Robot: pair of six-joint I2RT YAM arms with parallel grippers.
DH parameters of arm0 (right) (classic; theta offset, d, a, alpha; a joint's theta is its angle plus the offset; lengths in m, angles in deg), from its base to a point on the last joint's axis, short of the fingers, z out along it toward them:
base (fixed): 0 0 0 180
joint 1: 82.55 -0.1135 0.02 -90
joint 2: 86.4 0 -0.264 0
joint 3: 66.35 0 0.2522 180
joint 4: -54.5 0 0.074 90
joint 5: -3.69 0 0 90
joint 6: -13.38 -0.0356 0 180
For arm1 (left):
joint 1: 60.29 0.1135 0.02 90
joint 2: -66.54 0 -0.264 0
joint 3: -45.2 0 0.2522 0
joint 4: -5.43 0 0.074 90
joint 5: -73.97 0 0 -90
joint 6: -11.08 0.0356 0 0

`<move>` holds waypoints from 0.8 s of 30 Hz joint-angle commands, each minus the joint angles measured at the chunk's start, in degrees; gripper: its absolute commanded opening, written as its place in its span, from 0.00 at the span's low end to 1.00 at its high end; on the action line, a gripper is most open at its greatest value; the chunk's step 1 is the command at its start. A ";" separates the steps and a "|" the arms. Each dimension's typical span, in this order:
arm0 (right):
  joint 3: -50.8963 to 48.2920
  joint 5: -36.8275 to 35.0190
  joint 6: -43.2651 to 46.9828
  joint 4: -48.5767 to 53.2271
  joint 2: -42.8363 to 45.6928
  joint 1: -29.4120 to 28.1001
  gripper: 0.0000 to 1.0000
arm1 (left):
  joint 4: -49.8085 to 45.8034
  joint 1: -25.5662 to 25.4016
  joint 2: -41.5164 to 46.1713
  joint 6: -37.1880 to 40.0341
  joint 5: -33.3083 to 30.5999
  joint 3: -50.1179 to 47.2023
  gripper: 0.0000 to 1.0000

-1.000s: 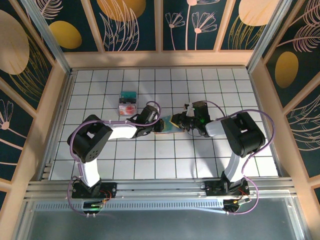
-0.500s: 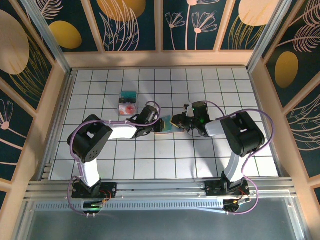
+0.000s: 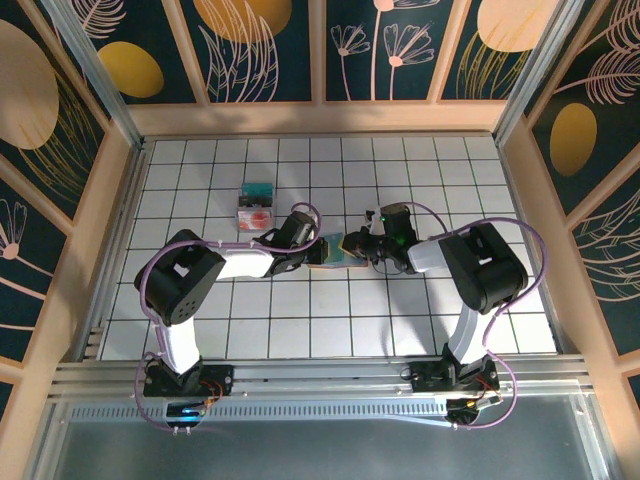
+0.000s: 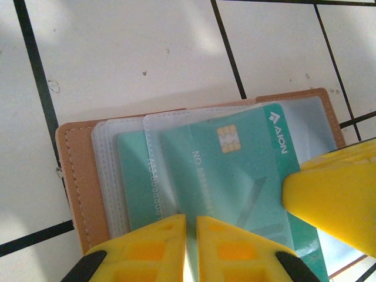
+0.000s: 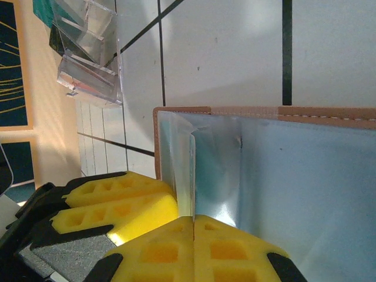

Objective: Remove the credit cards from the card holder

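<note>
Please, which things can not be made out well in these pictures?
1. Top view: card holder is tiny; left gripper and right gripper cover its ends.
2. Left wrist view: teal card print blurs behind clear sleeves; fingers cover its lower edge.
3. Right wrist view: shut fingers hide whether they pinch sleeve or card.
4. Number of cards inside: sleeves overlap.

bright, even light from above; glare on the clear sleeves (image 5: 200, 170); wrist views soft at the near edge.
</note>
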 commanded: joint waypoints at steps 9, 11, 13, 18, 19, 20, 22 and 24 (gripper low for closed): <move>-0.24 -1.65 3.70 4.79 4.94 2.21 0.04 | -2.54 -0.34 -1.93 -1.62 -0.83 -1.85 0.11; -0.29 -1.84 3.96 5.33 5.29 2.56 0.04 | -2.45 -0.35 -1.77 -1.80 -0.94 -2.03 0.10; -0.38 -1.84 4.20 5.53 5.45 3.01 0.04 | -2.31 -0.37 -1.66 -2.15 -0.95 -2.34 0.10; -0.77 -1.75 4.76 6.04 6.21 4.29 0.01 | -1.28 -0.37 -0.98 -3.53 -0.99 -3.65 0.10; -0.89 -1.75 5.00 6.23 6.64 4.77 0.00 | -0.91 -0.38 -0.75 -3.90 -0.91 -3.88 0.10; -0.93 -1.75 5.25 6.56 7.13 5.21 0.00 | -0.57 -0.35 -0.64 -4.36 -0.86 -4.16 0.10; -0.94 -1.84 5.87 7.37 7.93 5.90 0.00 | 0.39 -0.39 -0.28 -5.07 -0.54 -4.70 0.10; -0.66 -2.22 6.75 8.55 8.85 6.48 0.00 | 1.12 -0.40 0.05 -5.70 -0.48 -4.89 0.10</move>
